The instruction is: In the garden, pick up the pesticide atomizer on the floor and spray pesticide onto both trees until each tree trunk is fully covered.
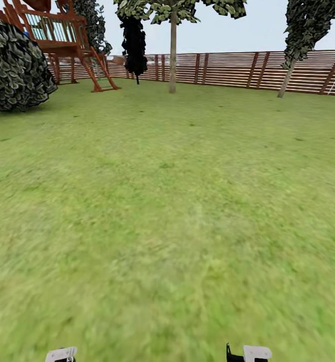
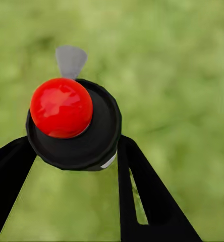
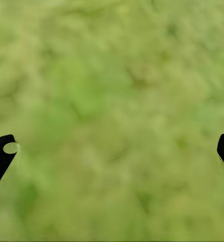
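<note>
My left gripper (image 2: 74, 154) is pinching the pesticide atomizer with its black round cap and glossy red knob (image 2: 61, 107) — the two black fingers (image 2: 142, 196) pressing its sides over blurred green grass (image 2: 182, 75). My right gripper (image 3: 112, 151) is hanging spread wide — nothing between.

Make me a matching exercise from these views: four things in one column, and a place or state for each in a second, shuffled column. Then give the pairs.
Things:
1. pesticide atomizer
2. right gripper
3. wooden fence
4. wooden play tower

Places or states:
A. runs along the far edge of the lawn
B. open, with only grass between the fingers
C. stands at the far left, next to a big dark bush
D. held between the left gripper's fingers, red cap facing the camera

Pairs: 1-D, 2-B, 3-A, 4-C
</note>
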{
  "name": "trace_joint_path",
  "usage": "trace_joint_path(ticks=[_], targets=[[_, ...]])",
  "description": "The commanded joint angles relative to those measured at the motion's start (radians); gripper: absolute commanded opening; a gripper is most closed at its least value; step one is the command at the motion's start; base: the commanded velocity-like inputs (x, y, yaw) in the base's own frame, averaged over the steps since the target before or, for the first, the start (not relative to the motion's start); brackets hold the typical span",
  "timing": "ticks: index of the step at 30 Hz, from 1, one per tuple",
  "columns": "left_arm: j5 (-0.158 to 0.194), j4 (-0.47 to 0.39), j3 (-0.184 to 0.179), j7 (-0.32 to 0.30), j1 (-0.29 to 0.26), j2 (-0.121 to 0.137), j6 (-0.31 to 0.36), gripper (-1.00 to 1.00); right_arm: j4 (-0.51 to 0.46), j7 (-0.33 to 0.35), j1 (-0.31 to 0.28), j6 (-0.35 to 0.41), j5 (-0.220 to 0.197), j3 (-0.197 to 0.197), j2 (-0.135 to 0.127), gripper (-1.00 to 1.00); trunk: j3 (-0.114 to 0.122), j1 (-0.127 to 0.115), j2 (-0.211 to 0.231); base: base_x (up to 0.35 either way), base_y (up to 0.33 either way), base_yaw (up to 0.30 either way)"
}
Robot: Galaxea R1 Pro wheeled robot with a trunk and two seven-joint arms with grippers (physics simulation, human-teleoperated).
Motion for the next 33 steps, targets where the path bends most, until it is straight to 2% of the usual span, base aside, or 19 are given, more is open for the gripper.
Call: trace_joint_path(ticks=[1,33], targets=[[0.01,0.001,0.005,-0.01,-0.001,0.0,-0.001,-1.0,0.001,-0.008,-0.001,-0.001,0.011,-0.003,0.0,1.0,-0.001,0.0,0.0,0.339,0.0,0.0],[0.01,0.001,0.005,-0.01,-0.001,-0.001,-0.002,-1.0,0.001,-0.008,0.0,-0.001,0.011,-0.003,0.0,1.0,-0.001,0.0,0.0,0.339,0.0,0.0]])
